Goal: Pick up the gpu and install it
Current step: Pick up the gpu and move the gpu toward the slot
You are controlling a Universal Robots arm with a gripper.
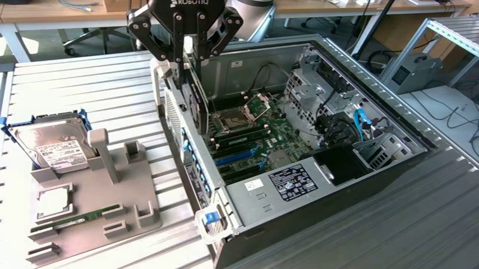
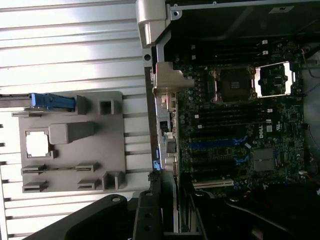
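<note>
At the exterior view's twelve o'clock, the black gripper (image 1: 190, 57) clamps the thin black rectangular gpu (image 1: 199, 107) upright over the open grey computer case (image 1: 250, 193).

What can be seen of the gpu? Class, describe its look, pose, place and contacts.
The gpu is a thin black card seen edge-on, with a pale metal bracket on its side toward the exterior view's left. It hangs upright, clamped at its top by the gripper, over the open case, above the motherboard. Whether it touches the case cannot be told.
</note>
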